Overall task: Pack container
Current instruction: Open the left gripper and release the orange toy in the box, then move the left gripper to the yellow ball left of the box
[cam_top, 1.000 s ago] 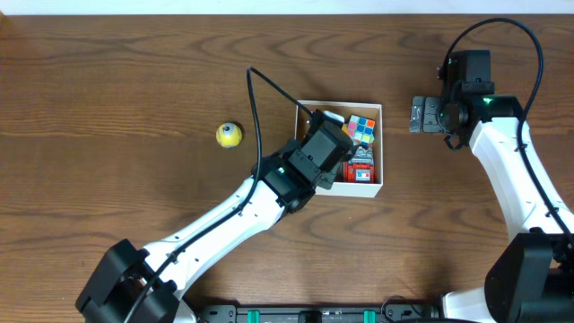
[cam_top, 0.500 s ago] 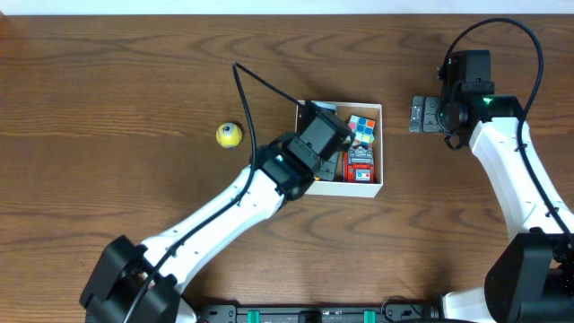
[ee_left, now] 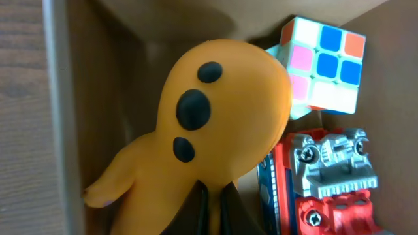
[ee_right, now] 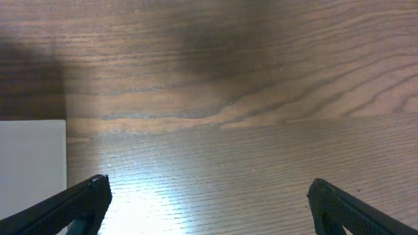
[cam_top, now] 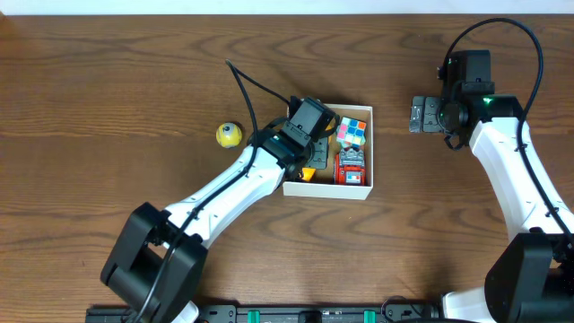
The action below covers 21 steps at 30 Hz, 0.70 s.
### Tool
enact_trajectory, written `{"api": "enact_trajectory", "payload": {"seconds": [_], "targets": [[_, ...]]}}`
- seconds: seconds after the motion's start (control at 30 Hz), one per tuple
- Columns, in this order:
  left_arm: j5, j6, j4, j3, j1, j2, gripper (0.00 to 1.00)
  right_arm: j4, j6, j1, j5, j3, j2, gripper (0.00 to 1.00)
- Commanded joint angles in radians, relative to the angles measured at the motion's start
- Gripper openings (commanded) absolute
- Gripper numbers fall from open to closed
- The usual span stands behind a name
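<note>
Container (cam_top: 328,190): mid-table, left arm reaching in; holds Rubik's cube (ee_left: 323,65) and red toy vehicle (ee_left: 333,176).
Left gripper (ee_left: 212,203): fingers near-together, apparently pinching orange octopus toy (ee_left: 222,117).
Right gripper (ee_right: 209,188): spread, empty.
Handling: settle toy in free left corner, then release.

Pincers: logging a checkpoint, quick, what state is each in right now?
Left pincer: closed, fingers together on the orange toy; whether it grips it cannot be told.
Right pincer: open, empty, over the table.
</note>
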Motion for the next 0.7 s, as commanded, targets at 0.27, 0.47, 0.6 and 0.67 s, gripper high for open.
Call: {"api": "enact_trajectory", "payload": {"seconds": [0.27, 0.47, 0.6, 0.67], "targets": [[0.006, -0.01, 0.025, 0.013, 0.006, 0.027, 0.51, 0.001, -0.006, -0.003, 0.009, 0.016, -0.013, 0.99], [0.006, -0.009, 0.063, 0.019, 0.006, 0.023, 0.51, 0.001, -0.006, -0.003, 0.009, 0.016, -0.013, 0.99], [0.006, -0.009, 0.062, 0.024, 0.006, 0.009, 0.51, 0.001, -0.006, -0.003, 0.009, 0.016, -0.013, 0.99], [0.006, -0.009, 0.061, 0.024, 0.006, -0.003, 0.51, 0.001, -0.006, -0.003, 0.009, 0.016, -0.013, 0.99]]}}
